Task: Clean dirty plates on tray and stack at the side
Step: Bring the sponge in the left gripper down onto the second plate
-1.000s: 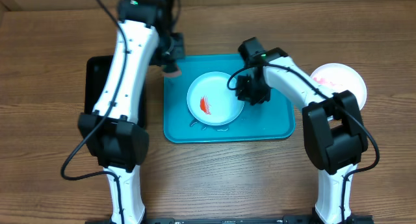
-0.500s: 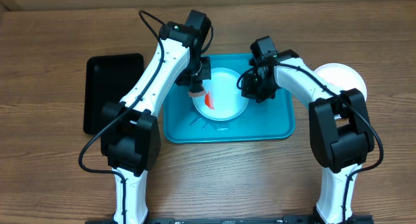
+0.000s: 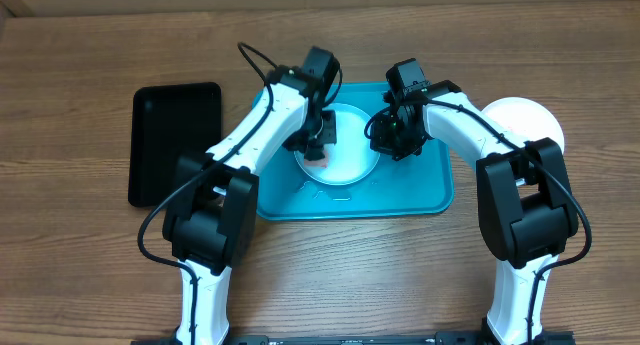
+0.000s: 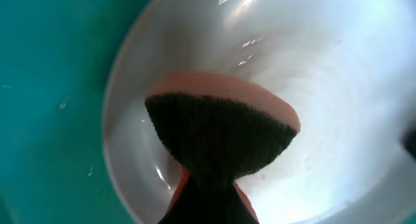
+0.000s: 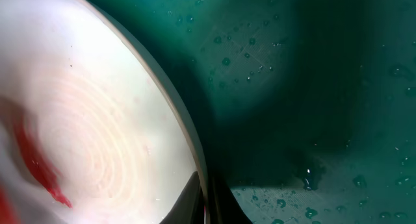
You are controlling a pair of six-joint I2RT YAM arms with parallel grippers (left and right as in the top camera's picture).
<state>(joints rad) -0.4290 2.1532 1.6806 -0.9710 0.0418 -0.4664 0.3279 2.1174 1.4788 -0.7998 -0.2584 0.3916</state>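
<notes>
A pale whitish plate (image 3: 352, 167) lies on the turquoise tray (image 3: 350, 203). My left gripper (image 3: 318, 145) is shut on a pink sponge with a black top (image 4: 221, 130) and holds it just above the plate's left half (image 4: 325, 68). A red smear (image 4: 244, 197) shows at the sponge's edge. My right gripper (image 3: 392, 137) is shut on the plate's right rim (image 5: 207, 195). The right wrist view shows the plate (image 5: 97, 107) with a red smear (image 5: 39, 167). Another white plate (image 3: 532, 118) rests on the table at the right, partly hidden by my right arm. No yellow-green plate is in view.
A black rectangular tray (image 3: 170, 150) lies on the table left of the turquoise tray. Water drops dot the turquoise tray's floor (image 5: 312, 87) beside the plate. The wooden table surrounds both trays.
My left gripper has moved right from the tray's back left corner to just above the plate, and the sponge now covers the red smear. My right gripper has stayed on the rim.
</notes>
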